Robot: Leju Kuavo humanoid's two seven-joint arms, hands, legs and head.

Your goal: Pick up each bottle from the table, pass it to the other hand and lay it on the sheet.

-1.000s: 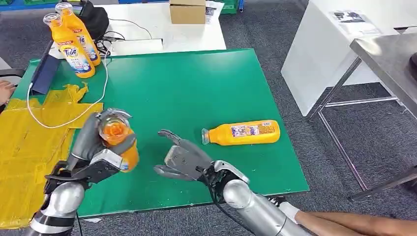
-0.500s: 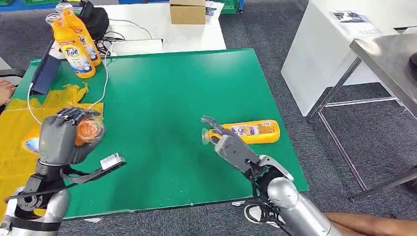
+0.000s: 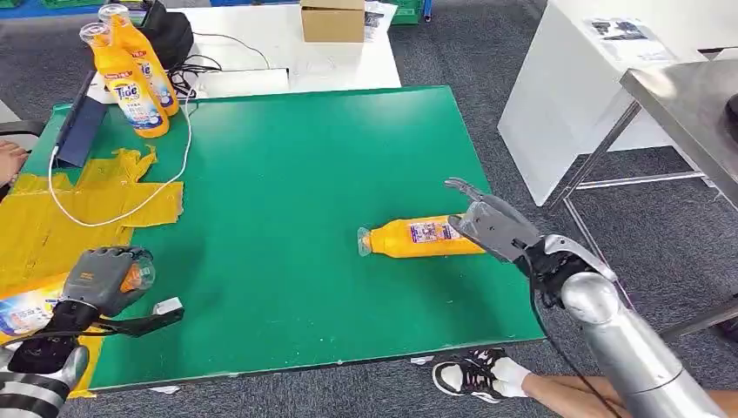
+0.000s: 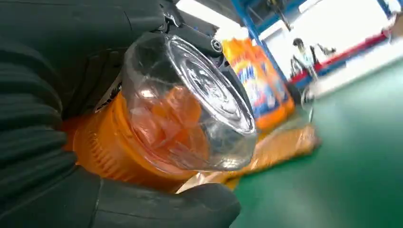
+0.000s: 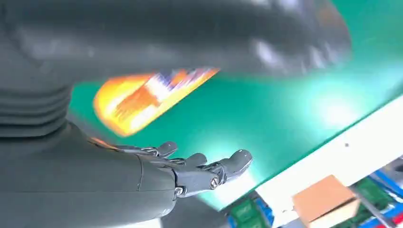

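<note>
My left hand (image 3: 103,277) grips an orange bottle (image 3: 26,312) near its clear cap (image 4: 190,109), low over the yellow sheet (image 3: 52,218) at the table's front left. I cannot tell whether the bottle touches the sheet. A second orange bottle (image 3: 418,237) lies on its side on the green mat (image 3: 305,157), cap pointing left. My right hand (image 3: 489,223) is open just above that bottle's base end, fingers spread. In the right wrist view the lying bottle (image 5: 142,97) is blurred beyond the fingers (image 5: 199,166). Two more orange bottles (image 3: 130,87) stand upright at the back left.
A white cable (image 3: 113,209) runs across the sheet's edge. A dark tablet (image 3: 80,131) leans at the back left. A cardboard box (image 3: 332,19) sits on the white table behind. A person's hand (image 3: 9,161) shows at the left edge and a shoe (image 3: 474,376) below the table's front edge.
My left hand has carried its bottle left and down over the yellow sheet. My right hand has swung right, from the table's middle to above the lying bottle.
</note>
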